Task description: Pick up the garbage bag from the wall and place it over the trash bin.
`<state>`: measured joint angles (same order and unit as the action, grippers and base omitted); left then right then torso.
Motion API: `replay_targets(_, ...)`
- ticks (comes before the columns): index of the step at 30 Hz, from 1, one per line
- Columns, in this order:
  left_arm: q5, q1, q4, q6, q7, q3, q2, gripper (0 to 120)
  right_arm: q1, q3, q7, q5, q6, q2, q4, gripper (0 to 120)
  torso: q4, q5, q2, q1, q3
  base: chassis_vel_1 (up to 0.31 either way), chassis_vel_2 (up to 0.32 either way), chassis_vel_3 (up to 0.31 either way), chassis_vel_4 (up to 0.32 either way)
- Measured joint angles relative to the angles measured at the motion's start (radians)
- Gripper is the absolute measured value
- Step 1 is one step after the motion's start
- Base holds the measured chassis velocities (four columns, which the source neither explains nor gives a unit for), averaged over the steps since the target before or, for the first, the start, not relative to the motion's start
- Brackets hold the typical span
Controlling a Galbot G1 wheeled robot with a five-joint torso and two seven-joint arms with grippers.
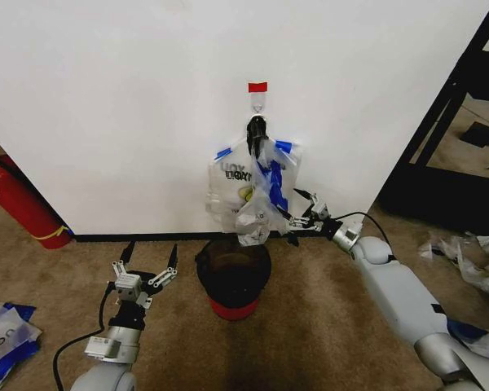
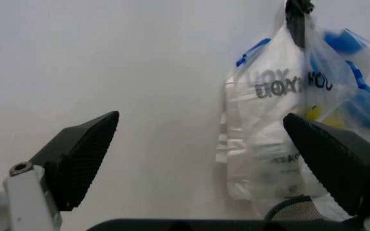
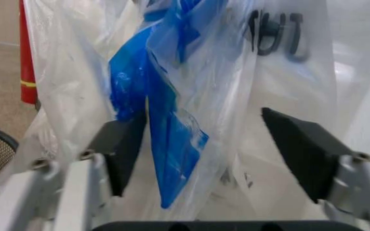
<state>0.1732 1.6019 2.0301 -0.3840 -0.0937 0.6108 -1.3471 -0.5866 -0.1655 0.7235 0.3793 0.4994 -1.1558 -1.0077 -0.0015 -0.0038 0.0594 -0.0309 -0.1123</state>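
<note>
Whitish plastic hangs long and vertical: the garbage bag [image 1: 253, 191] droops from the hook [image 1: 258, 103] on the wall [image 1: 130, 98], handles up, its bottom just above the trash bin [image 1: 233, 277]. Our right gripper [image 1: 297, 220] has its jaws spread around the bag's lower side. Our left gripper [image 1: 147, 273] waits spread wide beside the bin.

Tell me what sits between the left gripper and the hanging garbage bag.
Nothing: in the left wrist view, the open left gripper's right finger shows in front of the garbage bag.
</note>
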Motion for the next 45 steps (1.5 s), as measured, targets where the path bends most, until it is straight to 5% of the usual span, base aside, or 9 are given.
replay_targets(8, 0.004, 0.001, 0.000, -0.002, 0.001, 0.005, 0.003, 100, 0.007, 0.007, 0.038, 0.011, -0.023, 0.007, -0.002, 46, 0.0000, 0.0001, 0.000, 0.000, 0.000, 0.000, 0.000, 0.000, 0.000)
replay_targets(21, 0.003, -0.002, -0.004, -0.006, 0.001, -0.005, 0.000, 100, 0.008, -0.011, 0.043, 0.040, -0.028, 0.025, 0.002, 57, -0.0001, 0.0003, 0.000, 0.000, 0.000, 0.000, 0.000, 0.000, 0.000)
replay_targets(34, -0.001, -0.001, -0.002, -0.006, 0.001, -0.006, -0.003, 100, 0.022, 0.005, 0.021, 0.069, -0.036, 0.003, 0.038, 15, 0.0000, 0.0002, 0.000, 0.000, 0.000, 0.000, 0.000, 0.000, 0.000)
replay_targets(42, 0.002, 0.001, 0.005, -0.009, 0.002, -0.002, -0.001, 100, 0.014, 0.005, 0.021, 0.088, -0.040, 0.006, 0.006, 7, 0.0001, 0.0003, 0.000, 0.000, 0.000, 0.000, 0.000, 0.000, 0.000)
replay_targets(45, 0.030, -0.001, 0.026, -0.012, 0.004, -0.015, 0.012, 100, -0.033, 0.010, 0.000, 0.167, -0.071, 0.040, -0.115, 0, 0.0001, 0.0001, 0.000, 0.000, 0.000, 0.000, 0.000, 0.000, 0.000)
